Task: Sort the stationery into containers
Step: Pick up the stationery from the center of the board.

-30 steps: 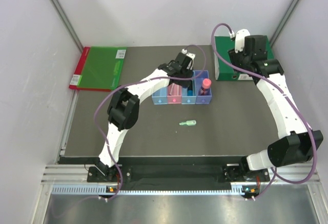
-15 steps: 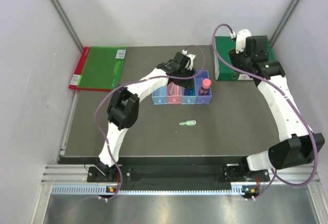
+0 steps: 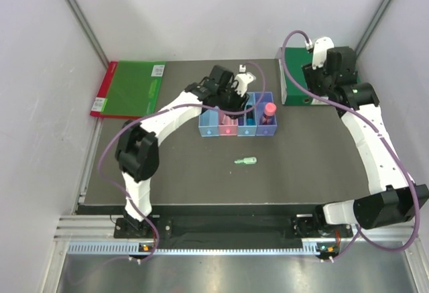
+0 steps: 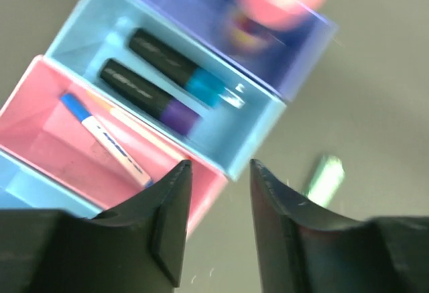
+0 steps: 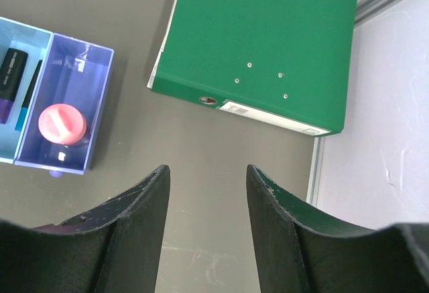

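The four joined bins (image 3: 236, 131) stand at mid-table. In the left wrist view the pink bin (image 4: 40, 129) holds a white-blue pen (image 4: 100, 132) and a thin pink-white pen. The blue bin (image 4: 258, 132) holds a black-blue marker (image 4: 175, 68) and a purple-black marker (image 4: 144, 95). The purple-blue bin (image 5: 67, 65) holds the stubby pink-capped piece (image 5: 62, 123). A mint green marker (image 3: 245, 161) lies on the table in front of the bins. My left gripper (image 3: 233, 105) hovers open and empty over the bins' front edge. My right gripper (image 3: 312, 82) is open and empty near the binder.
A dark green binder (image 3: 315, 78) lies at the back right, under my right wrist. A flat green folder with a red edge (image 3: 131, 88) lies at the back left. White walls close in both sides.
My left arm has swung its elbow to the left and the wrist has shifted left over the bins. My right arm has drifted slightly back and right. The stationery has not moved.
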